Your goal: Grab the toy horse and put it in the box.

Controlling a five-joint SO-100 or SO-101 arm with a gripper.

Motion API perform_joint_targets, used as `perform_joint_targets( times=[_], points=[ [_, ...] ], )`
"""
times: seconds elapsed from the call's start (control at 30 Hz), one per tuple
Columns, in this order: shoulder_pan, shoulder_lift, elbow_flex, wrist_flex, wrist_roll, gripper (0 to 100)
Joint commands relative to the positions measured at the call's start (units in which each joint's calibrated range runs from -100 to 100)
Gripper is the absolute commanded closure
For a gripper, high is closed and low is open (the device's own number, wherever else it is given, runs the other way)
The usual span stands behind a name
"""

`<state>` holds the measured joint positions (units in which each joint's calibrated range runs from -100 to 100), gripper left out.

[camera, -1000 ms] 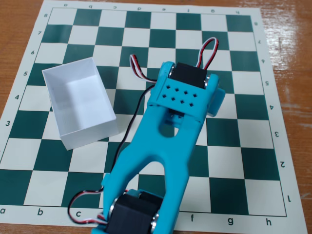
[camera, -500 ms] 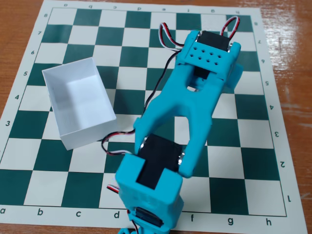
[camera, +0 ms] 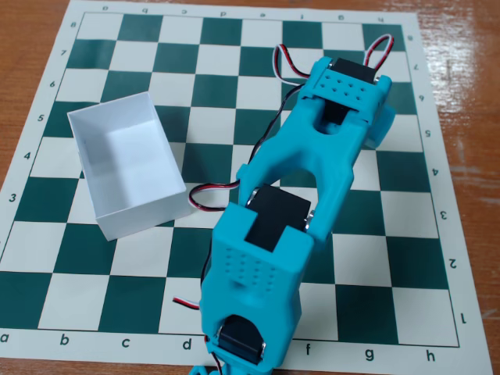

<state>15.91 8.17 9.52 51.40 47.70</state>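
Observation:
The white open-topped box (camera: 129,168) stands on the left part of the chessboard, and its visible inside holds nothing. The toy horse is hidden or out of view. My cyan arm (camera: 312,164) stretches from the bottom edge up toward the board's upper right. It ends in a wrist block with a black servo (camera: 349,82). Only a cyan piece of my gripper (camera: 380,125) peeks out on the right side of the wrist. The arm covers its fingers, so their state does not show.
The green-and-white chessboard mat (camera: 141,39) lies on a wooden table (camera: 469,94). Red, white and black servo wires (camera: 285,66) loop out beside the arm. A second black servo (camera: 273,219) sits mid-arm.
The arm has stretched out toward the upper right; the wrist went from the board's middle to near the top right squares. The box has not moved.

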Motion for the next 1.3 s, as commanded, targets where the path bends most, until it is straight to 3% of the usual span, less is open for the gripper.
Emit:
perform_joint_targets(
  times=[0.0, 0.77, 0.87, 0.97, 1.27],
  points=[
    [0.4, 0.8, -2.0, -1.1, -0.1, 69],
    [-1.0, 10.1, 1.5, -8.4, -1.4, 71],
    [-1.3, 10.5, 1.5, -8.9, -1.4, 77],
    [-1.6, 10.4, 1.2, -8.9, -1.4, 96],
    [-2.6, 6.7, 3.3, -8.9, -1.3, 100]
  ],
)
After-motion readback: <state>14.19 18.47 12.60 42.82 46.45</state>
